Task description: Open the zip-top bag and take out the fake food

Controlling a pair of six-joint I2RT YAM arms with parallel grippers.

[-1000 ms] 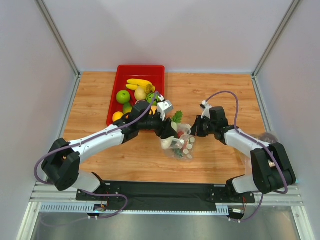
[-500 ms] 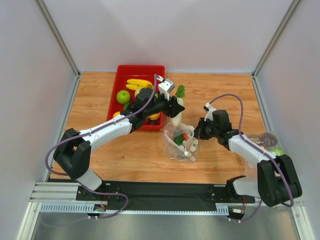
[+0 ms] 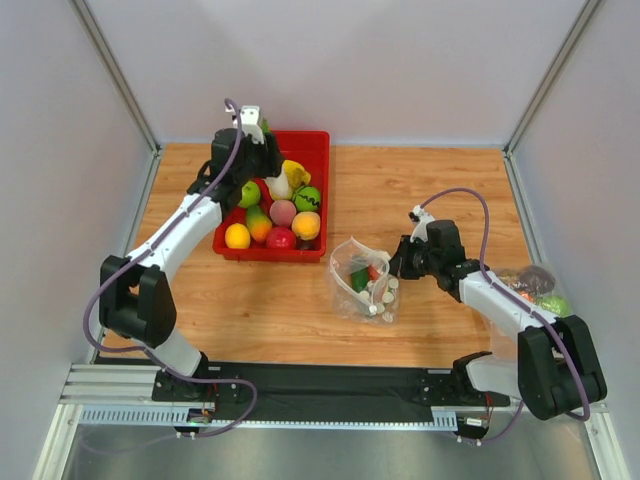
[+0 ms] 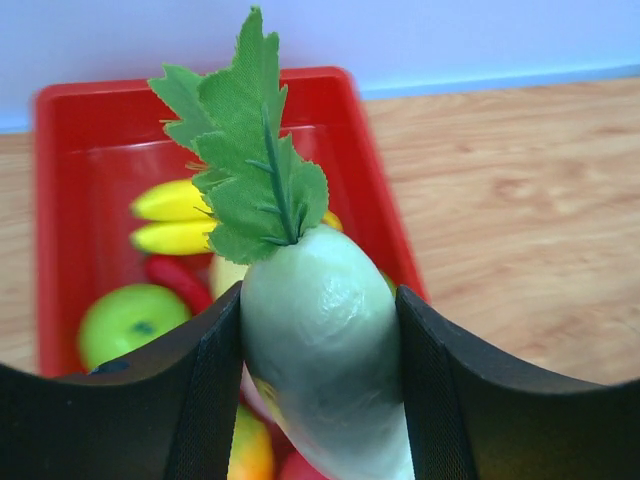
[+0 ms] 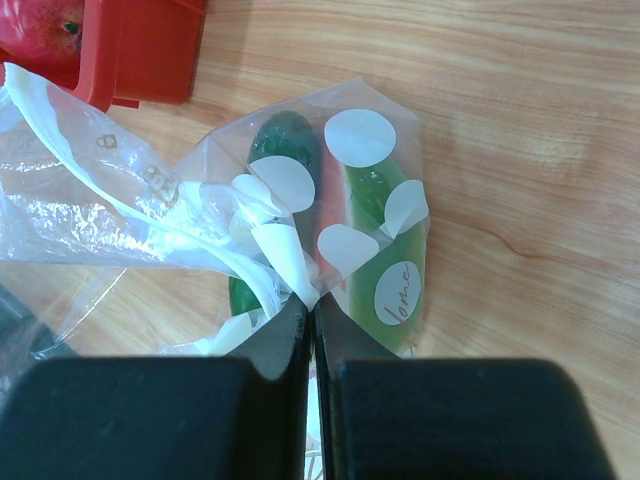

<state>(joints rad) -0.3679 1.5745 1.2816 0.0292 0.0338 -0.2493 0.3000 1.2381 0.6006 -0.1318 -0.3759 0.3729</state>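
One piece of the fake food is out. Your left gripper (image 4: 319, 300) is clamped on both sides of the white radish (image 4: 325, 375), leaf end up, and holds it above the red tray (image 4: 60, 200), over the bananas (image 4: 172, 218) and green apple (image 4: 130, 322). It is not yet set down.

Your right gripper (image 5: 312, 325) is pinched tight on a fold of the bag (image 5: 120, 200). The bag lies on the table (image 3: 430, 190) just in front of the tray's near right corner, and its mouth appears to be open.

Several pieces remain inside: a dark green cucumber (image 5: 285, 140), a lighter green piece (image 5: 380, 250) beside it and an orange-red one (image 5: 330, 215) between them. More may be hidden under the white dots.

My assessment is that the opening is done and the emptying is well short of finished. You have the radish to release and at least three pieces to lift out.
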